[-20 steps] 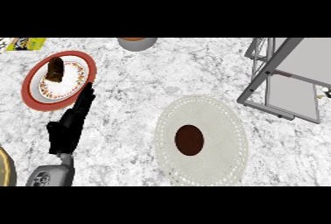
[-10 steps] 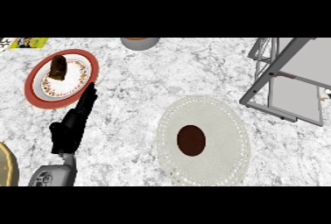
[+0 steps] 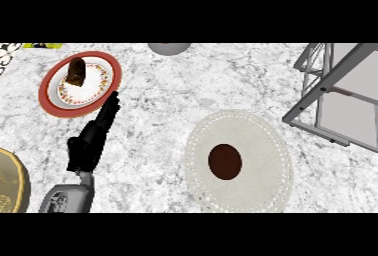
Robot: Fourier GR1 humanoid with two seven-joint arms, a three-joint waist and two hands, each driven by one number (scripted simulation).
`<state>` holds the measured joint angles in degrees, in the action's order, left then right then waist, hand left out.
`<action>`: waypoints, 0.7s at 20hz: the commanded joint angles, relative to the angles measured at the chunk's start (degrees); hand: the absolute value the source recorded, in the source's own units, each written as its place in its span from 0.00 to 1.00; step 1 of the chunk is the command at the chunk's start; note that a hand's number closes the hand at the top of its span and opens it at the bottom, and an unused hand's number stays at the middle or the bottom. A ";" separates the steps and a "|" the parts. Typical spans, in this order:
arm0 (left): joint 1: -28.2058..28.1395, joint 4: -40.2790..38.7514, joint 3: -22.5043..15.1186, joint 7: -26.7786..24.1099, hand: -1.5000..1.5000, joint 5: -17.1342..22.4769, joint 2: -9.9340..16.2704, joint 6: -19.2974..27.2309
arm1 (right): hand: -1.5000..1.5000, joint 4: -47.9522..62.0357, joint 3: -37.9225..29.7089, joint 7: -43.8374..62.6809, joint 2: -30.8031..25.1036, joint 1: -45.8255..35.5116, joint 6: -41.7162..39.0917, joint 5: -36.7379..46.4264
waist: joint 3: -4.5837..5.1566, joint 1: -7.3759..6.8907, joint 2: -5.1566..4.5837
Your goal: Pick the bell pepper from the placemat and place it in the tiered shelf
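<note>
The left hand (image 3: pixel 92 140) lies over the marbled surface (image 3: pixel 170 95) with its fingers (image 3: pixel 108 107) stretched straight and close together, holding nothing; its grey forearm (image 3: pixel 68 199) comes up from the lower edge. Just past the fingertips, ahead and slightly to the hand's left, sits a red-rimmed plate (image 3: pixel 50 97) carrying a dark brown piece of food (image 3: pixel 76 71) standing on end; the fingertips come right up to the plate's rim, though whether they touch it I cannot tell. Well off to the hand's right lies a pale round placemat (image 3: pixel 240 190), and the bell pepper (image 3: pixel 225 161) rests near its middle, showing as a dark reddish-brown oval, well apart from the hand. Farther right still, and ahead, stands the grey frame of the tiered shelf (image 3: pixel 336 80), cut by the edge. Behind the hand on its left, a yellow round object (image 3: pixel 11 187) pokes in from the border. A grey rounded thing (image 3: pixel 170 48) sits far ahead of the hand.
</note>
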<state>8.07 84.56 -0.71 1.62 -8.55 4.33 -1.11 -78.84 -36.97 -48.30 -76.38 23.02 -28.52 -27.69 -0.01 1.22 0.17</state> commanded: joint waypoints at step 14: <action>5.08 -3.42 1.04 -0.61 0.50 1.76 1.03 -3.08 | 1.00 14.71 5.86 5.95 -8.67 -17.75 -10.39 -12.54 | -0.05 -3.62 -0.86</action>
<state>10.94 82.97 -1.36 1.83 -8.77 3.98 -1.98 -67.01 -34.38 -38.19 -83.95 9.73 -32.25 -38.92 -0.05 -1.53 -0.39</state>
